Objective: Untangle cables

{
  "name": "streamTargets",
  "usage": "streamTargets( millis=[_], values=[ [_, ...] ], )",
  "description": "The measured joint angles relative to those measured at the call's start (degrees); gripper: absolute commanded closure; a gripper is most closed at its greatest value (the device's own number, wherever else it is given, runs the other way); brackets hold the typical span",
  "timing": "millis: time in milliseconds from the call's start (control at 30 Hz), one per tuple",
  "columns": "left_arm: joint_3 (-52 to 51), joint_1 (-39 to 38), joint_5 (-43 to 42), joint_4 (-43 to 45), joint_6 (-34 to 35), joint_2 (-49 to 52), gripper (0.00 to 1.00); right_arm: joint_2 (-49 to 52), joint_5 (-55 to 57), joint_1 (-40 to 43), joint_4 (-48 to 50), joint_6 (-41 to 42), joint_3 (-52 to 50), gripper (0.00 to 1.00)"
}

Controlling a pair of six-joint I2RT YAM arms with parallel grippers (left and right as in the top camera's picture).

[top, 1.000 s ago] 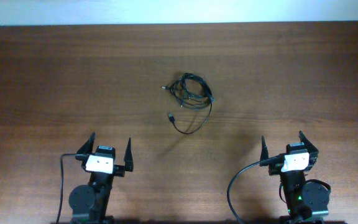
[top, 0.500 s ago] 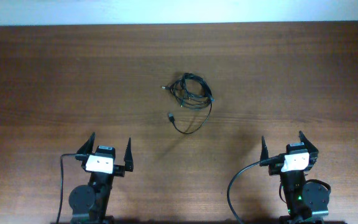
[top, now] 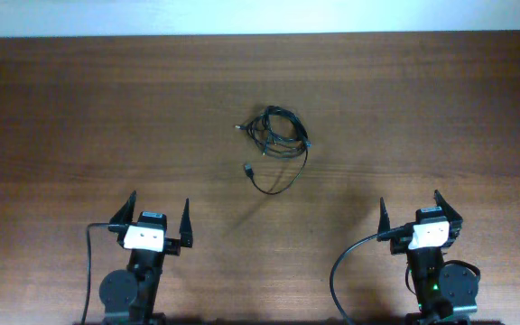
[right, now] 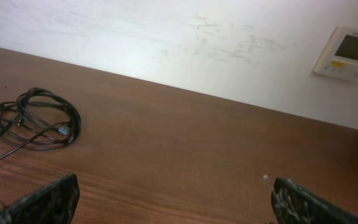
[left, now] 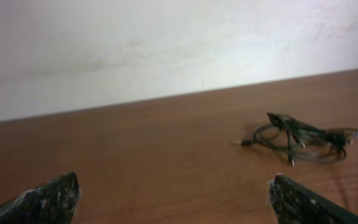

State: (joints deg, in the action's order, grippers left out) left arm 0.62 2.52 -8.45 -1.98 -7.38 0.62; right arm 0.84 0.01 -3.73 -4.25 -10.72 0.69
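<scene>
The cables lie in one small tangled bundle of thin black cords on the wooden table, near its middle. One loose end with a plug curls out toward the front. The bundle also shows at the right of the left wrist view and at the left of the right wrist view. My left gripper is open and empty at the front left, well short of the bundle. My right gripper is open and empty at the front right, also far from it.
A white wall runs along the table's far edge. A white wall panel with a small screen hangs at the right in the right wrist view. Thick black arm cables loop by the arm bases.
</scene>
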Motion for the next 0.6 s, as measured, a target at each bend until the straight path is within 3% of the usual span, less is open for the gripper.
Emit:
streamTargets(
  millis=[133,300,467,600],
  values=[
    [0.09,0.00,-0.39,0.83,-0.17,0.00,0.01,0.00,0.00,0.00,-0.02,0.00,0.00,0.01],
    [9.94,0.00,-3.15,-12.39,-0.37,3.45,0.01,0.00,0.02,0.00,0.00,0.04,0.00,0.01],
    [29.16,0.00,-5.35,-20.96,-0.57,20.48,0.01,-0.15,0.04,0.00,0.02,0.02,0.00,0.02],
    [53.13,0.00,-10.43,-36.30,-0.61,45.86,0.01,-0.17,0.04,0.00,-0.04,-0.02,0.00,0.02]
  ],
)
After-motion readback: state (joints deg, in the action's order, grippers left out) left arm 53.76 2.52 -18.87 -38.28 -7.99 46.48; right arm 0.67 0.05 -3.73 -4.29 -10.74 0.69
